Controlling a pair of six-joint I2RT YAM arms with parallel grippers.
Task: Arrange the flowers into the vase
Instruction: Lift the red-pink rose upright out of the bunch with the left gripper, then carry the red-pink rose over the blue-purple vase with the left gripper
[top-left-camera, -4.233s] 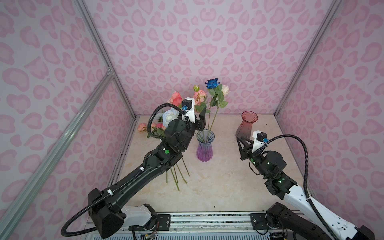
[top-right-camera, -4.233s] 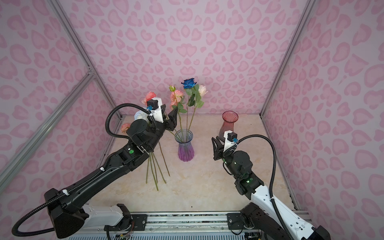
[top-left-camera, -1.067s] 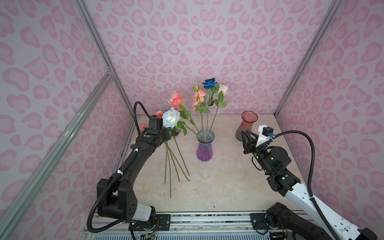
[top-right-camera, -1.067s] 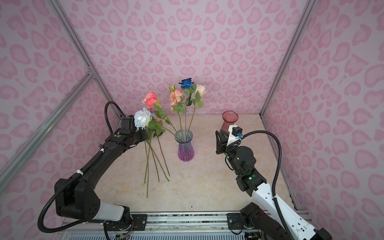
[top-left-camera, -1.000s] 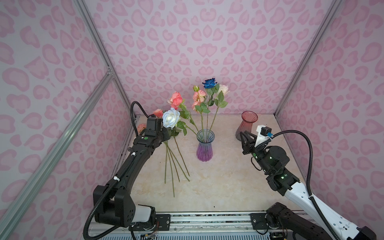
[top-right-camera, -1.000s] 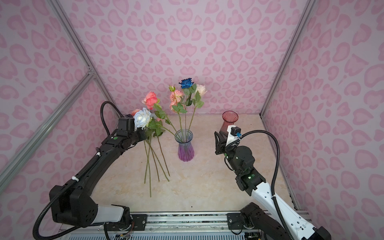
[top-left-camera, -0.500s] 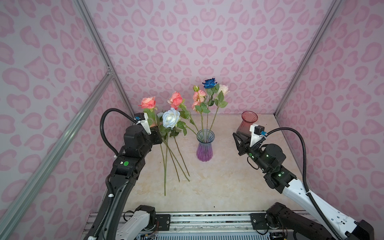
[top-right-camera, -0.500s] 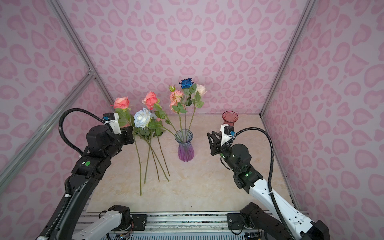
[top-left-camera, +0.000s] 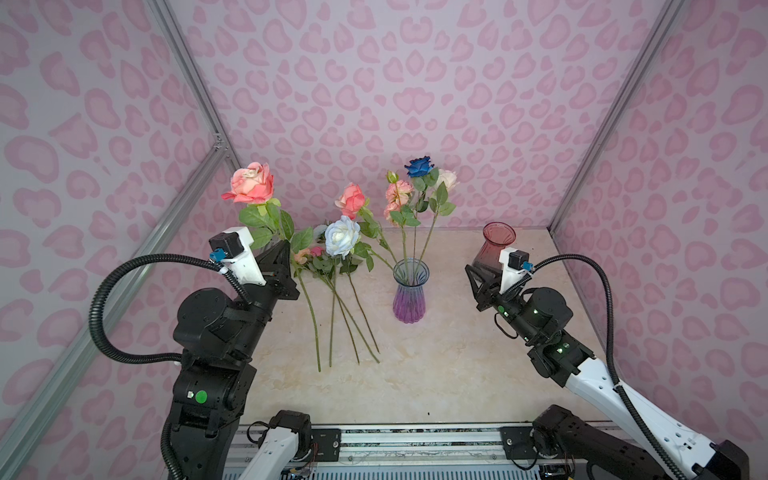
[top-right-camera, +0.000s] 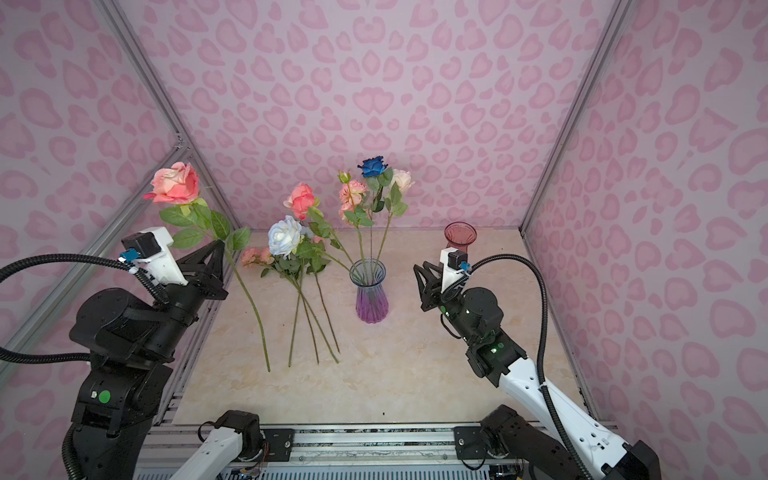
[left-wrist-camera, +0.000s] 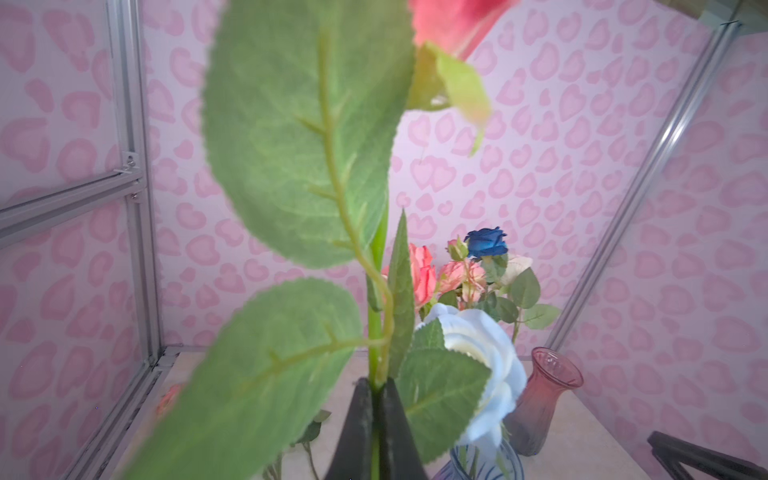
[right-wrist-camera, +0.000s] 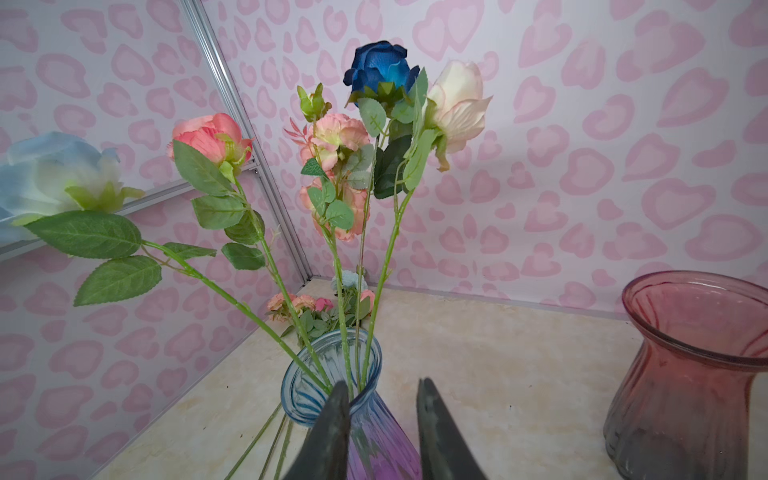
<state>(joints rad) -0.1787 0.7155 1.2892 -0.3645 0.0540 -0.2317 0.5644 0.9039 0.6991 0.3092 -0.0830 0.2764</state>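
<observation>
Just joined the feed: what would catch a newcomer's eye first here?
First, the coral rose held high at the left, its stem pinched in the left gripper. Next, the blue-purple vase mid-table, with a bunch topped by a dark blue rose. An empty red vase stands at the back right, and loose flowers lie left of the blue-purple vase.

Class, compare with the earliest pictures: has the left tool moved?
Yes. The left tool, shut on the coral rose, has moved left, away from the purple vase, which stands unmoved.
</observation>
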